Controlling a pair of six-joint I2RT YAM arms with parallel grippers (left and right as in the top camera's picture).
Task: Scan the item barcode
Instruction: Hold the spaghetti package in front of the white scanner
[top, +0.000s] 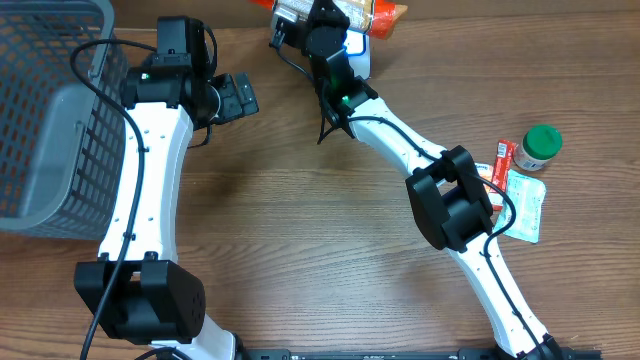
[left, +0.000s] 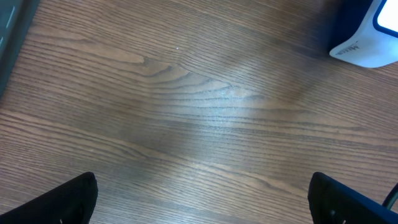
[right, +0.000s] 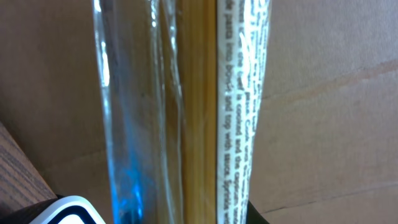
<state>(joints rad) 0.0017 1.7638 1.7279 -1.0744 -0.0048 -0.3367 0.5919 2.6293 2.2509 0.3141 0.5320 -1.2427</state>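
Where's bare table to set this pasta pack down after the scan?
Widest bare table lies between the left arm and right arm. Another strip runs along the far edge, right of the scanner and pasta pack. Crowded: green-capped jar and sachets at right, basket at left.

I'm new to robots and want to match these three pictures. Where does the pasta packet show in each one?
Overhead: pasta packet at the top edge, right of centre.
Left wrist: not in it.
Right wrist: fills the middle, upright in the picture, close up.
Shared landmark: the white scanner, just below the packet overhead, top right in left wrist, bottom left in right wrist.
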